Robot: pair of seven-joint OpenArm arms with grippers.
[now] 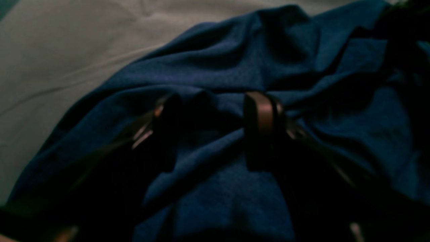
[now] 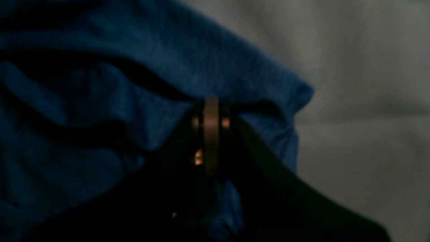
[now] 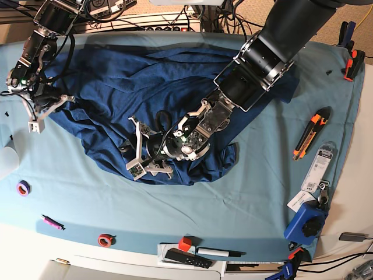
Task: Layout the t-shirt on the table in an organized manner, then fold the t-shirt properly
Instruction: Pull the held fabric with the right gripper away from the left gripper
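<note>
Right tool [image 2: 211,134] is pinching the t-shirt [image 3: 116,99] edge at the table's [image 3: 256,192] side, while left tool [image 1: 215,127] is sitting partly open over bunched fabric mid-table.

Base view: overhead, looking straight down on the whole table [image 3: 262,192], both arms in frame. Left wrist view: close, low over the t-shirt [image 1: 215,67], table cloth upper left. Right wrist view: close, shirt left, cloth right. All share the shirt.

Left claw [image 1: 208,117] partly open on an outstretched arm; right claw [image 2: 211,134] pinched together.
</note>
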